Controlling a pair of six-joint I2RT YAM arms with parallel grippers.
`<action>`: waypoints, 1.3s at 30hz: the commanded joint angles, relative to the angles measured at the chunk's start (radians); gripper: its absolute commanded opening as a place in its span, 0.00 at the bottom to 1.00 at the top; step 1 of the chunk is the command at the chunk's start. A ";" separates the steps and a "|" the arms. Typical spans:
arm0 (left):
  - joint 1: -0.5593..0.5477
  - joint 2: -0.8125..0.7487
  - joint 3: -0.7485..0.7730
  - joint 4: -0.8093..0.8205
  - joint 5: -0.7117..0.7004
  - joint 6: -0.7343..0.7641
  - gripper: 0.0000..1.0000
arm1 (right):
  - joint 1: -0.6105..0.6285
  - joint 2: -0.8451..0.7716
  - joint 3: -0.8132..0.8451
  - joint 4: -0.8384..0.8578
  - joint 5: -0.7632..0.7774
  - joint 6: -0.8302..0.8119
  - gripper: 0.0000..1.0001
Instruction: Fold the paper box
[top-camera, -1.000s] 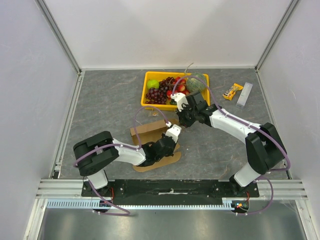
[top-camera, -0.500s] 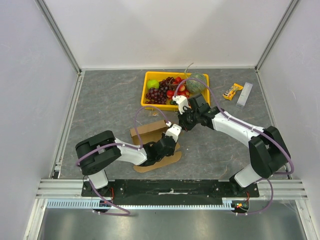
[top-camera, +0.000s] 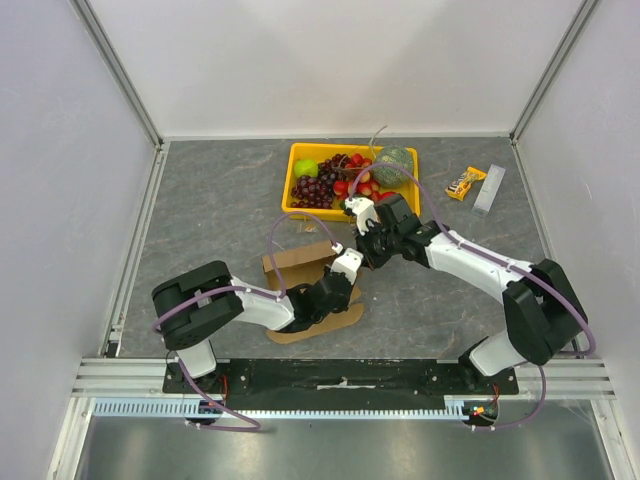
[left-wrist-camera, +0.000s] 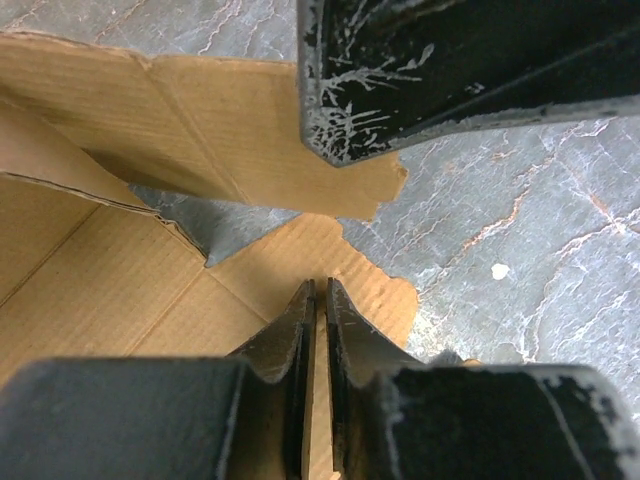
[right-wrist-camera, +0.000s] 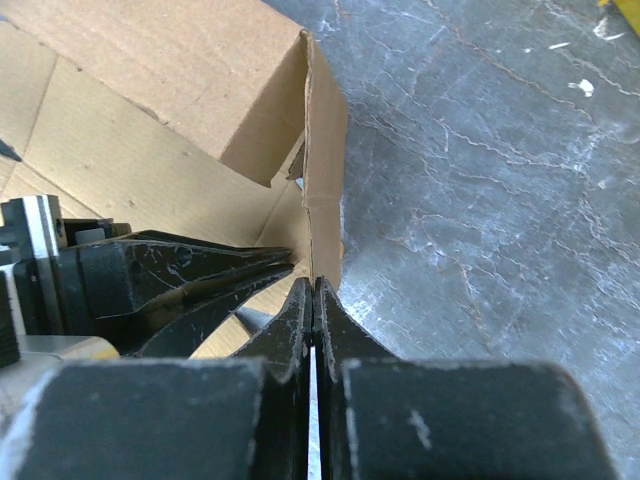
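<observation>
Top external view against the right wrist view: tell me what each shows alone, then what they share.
Only the top external view shows the fruit in the yellow tray and the snack packet at the far side of the table. Only the right wrist view shows the right hand, fingertips closed, meeting the edge of the paper box at its upright wall. Both show the brown paper box, the left hand at it, some of the yellow tray, and the grey table.

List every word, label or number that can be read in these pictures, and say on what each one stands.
No text can be read.
On the snack wrapper: dark print, too small to read.
On the box: no print.
On the tray: no print seen.
</observation>
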 joint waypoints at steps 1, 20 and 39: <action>-0.004 -0.051 0.006 0.007 0.006 -0.017 0.13 | 0.054 -0.042 -0.036 0.007 0.071 0.020 0.00; -0.005 -0.326 -0.050 -0.142 0.073 0.014 0.13 | 0.084 -0.103 -0.106 0.087 0.146 0.055 0.00; -0.004 -0.176 -0.131 -0.085 0.024 -0.044 0.08 | 0.086 -0.103 -0.029 0.033 0.247 -0.017 0.00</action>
